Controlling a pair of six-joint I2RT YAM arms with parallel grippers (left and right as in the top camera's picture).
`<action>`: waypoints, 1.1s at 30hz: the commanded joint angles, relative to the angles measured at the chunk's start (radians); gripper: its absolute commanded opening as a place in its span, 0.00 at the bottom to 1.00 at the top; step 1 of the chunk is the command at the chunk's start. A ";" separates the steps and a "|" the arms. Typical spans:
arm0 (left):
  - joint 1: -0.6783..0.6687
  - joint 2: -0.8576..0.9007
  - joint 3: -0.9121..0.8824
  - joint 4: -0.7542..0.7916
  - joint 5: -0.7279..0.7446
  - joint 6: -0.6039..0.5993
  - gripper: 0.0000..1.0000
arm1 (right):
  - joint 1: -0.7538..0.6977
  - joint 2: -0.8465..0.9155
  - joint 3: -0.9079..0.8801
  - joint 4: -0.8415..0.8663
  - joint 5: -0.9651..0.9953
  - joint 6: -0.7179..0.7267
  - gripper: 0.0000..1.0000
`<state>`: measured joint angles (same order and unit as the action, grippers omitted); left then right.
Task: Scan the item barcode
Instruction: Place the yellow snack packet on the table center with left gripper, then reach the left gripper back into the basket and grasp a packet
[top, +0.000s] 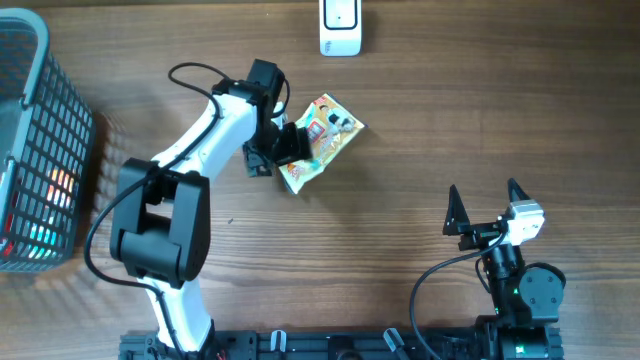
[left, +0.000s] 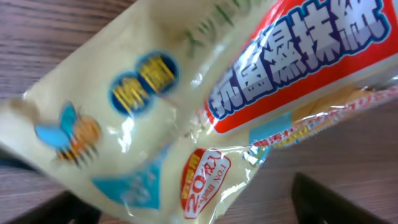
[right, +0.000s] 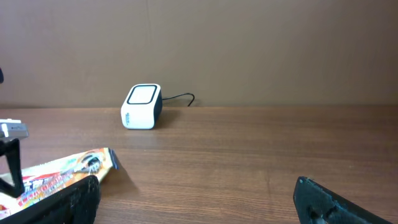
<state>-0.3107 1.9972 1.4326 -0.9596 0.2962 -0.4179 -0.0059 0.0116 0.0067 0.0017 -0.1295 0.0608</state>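
The wipes packet (top: 322, 140) lies on the surface (top: 450, 110) well short of the scanner (top: 340, 28); left fingers (left: 339, 202) spread open about its end, right fingers (top: 456, 215) open and idle; printed face up, its barcode may never meet the scanner's window; slick film could slip in a grasp.

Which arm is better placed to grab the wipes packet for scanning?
Left. The left gripper is right at the edge of the packet, while the right gripper sits far off, open and empty.
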 joint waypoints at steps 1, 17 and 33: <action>0.034 -0.027 0.068 -0.071 -0.024 0.049 1.00 | -0.005 -0.007 -0.002 0.005 0.009 -0.008 1.00; 0.658 -0.406 0.741 -0.511 -0.254 0.047 1.00 | -0.005 -0.007 -0.001 0.005 0.009 -0.008 1.00; 1.127 -0.141 0.740 -0.373 -0.265 -0.069 1.00 | -0.005 -0.007 -0.002 0.005 0.009 -0.008 1.00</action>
<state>0.7902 1.7756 2.1723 -1.3872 0.0422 -0.4709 -0.0059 0.0116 0.0067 0.0013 -0.1299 0.0608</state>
